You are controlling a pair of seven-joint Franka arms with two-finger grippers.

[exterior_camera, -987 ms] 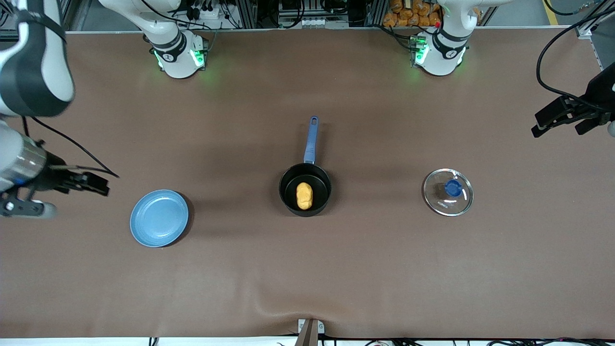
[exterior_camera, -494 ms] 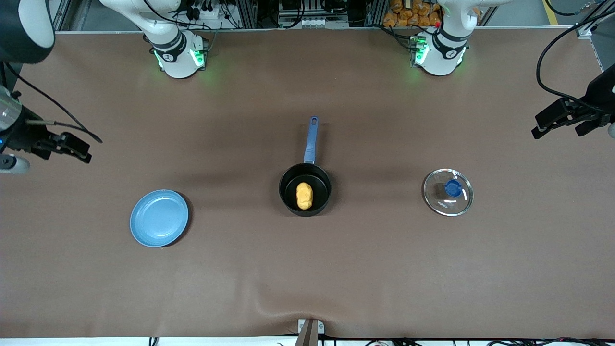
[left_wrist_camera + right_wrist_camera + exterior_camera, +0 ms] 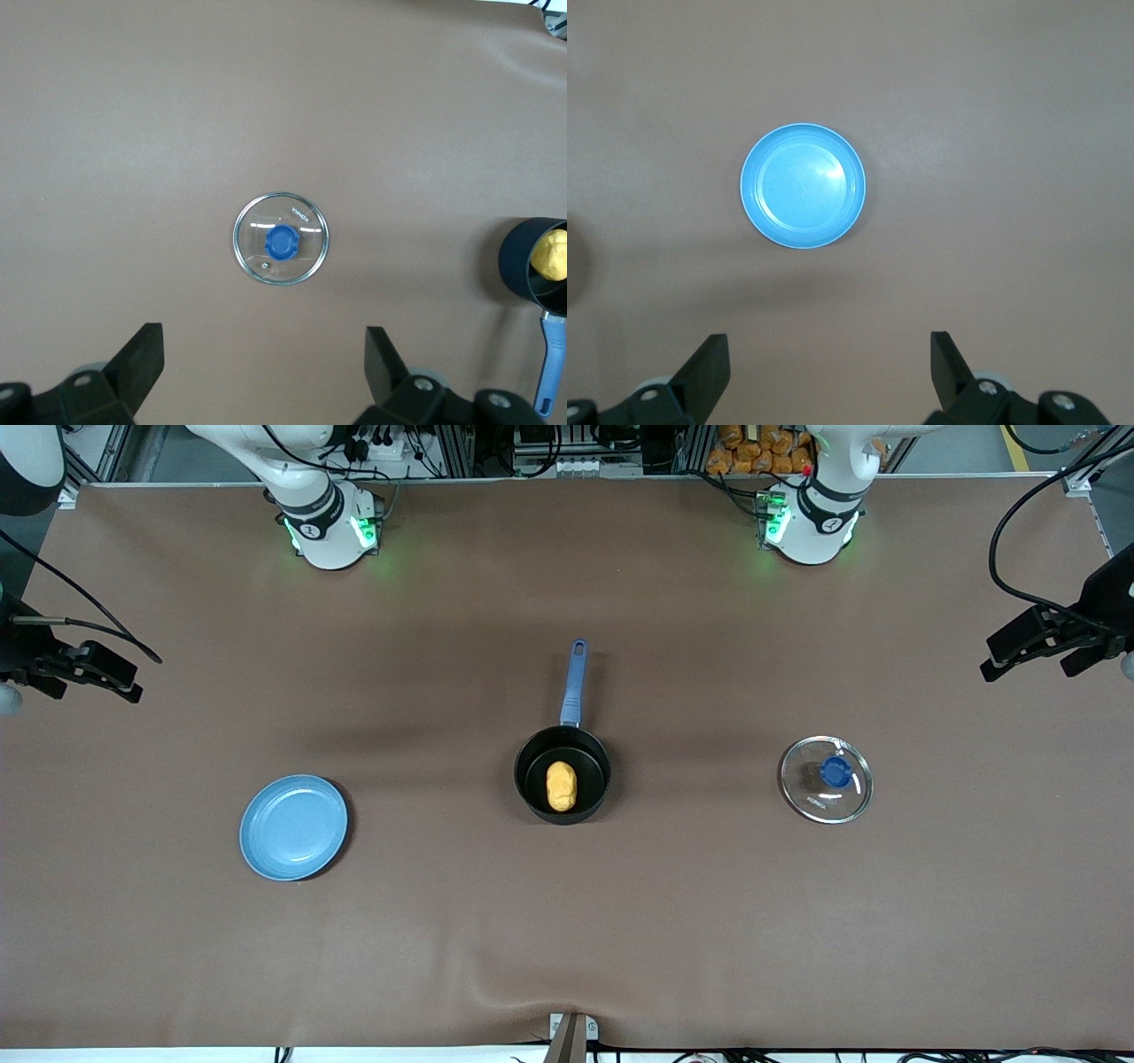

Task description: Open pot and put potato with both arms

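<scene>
The black pot (image 3: 534, 769) stands uncovered mid-table, its blue handle (image 3: 574, 682) pointing toward the robots' bases. The yellow-orange potato (image 3: 561, 786) lies inside it; both also show at the edge of the left wrist view, pot (image 3: 518, 264) and potato (image 3: 551, 252). The glass lid (image 3: 826, 779) with a blue knob lies flat on the table toward the left arm's end, also in the left wrist view (image 3: 281, 239). My left gripper (image 3: 1005, 651) hangs open and empty high at that table end (image 3: 263, 345). My right gripper (image 3: 111, 673) is open and empty, high at the right arm's end (image 3: 828, 350).
A flat light-blue plate (image 3: 293, 826) lies on the table toward the right arm's end, nearer the front camera than the right gripper; it shows in the right wrist view (image 3: 803, 185). The brown table cover has a small wrinkle at its front edge (image 3: 567, 1001).
My right arm has lifted and drawn back from beside the plate toward the table's end and the bases. The left arm, pot, potato, lid and plate have not moved.
</scene>
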